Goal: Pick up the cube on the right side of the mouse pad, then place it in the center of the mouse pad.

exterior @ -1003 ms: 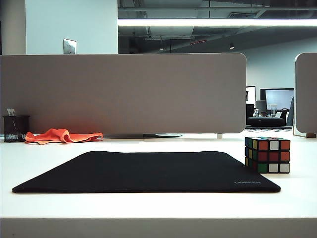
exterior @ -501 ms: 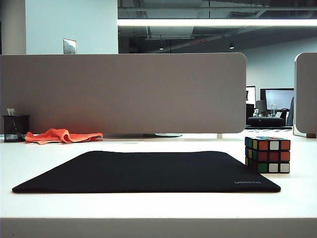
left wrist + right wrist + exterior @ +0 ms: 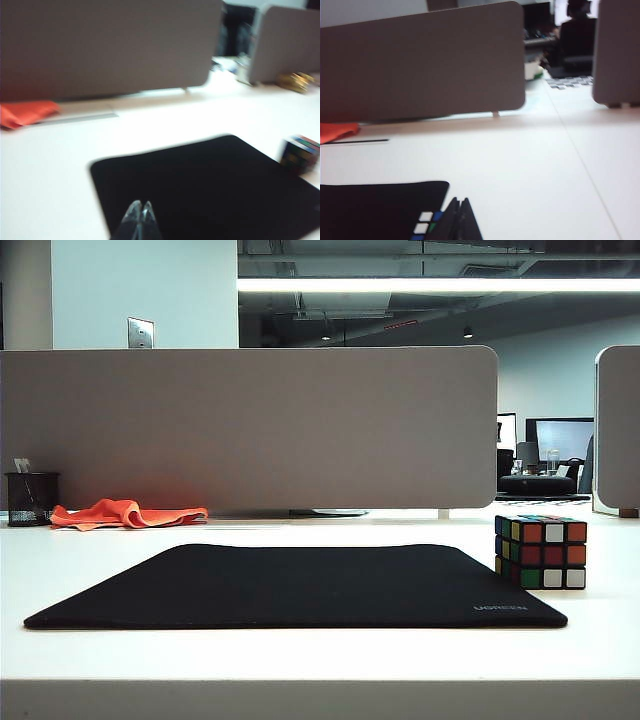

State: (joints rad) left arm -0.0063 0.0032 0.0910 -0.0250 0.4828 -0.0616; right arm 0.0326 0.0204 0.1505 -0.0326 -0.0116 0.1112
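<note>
Nothing on the desk had moved vs the earlier exterior frames; cube and mat sat as before, no arm in that view. The large flat black fabric mouse pad (image 3: 300, 585) lay on the white table (image 3: 320, 660). The small 3x3 puzzle cube w/ black edges and mixed stickers (image 3: 540, 551) stood just beside the pad's right edge, near its lettered corner. Left gripper (image 3: 140, 212) hung up in front of the pad, tips pressed together, empty. Right gripper (image 3: 459, 206) was held up well short of the cube (image 3: 426, 222), tips together, holding nothing. An orange cloth (image 3: 125, 513) lay well behind the pad, by the grey partition (image 3: 250, 430).
</note>
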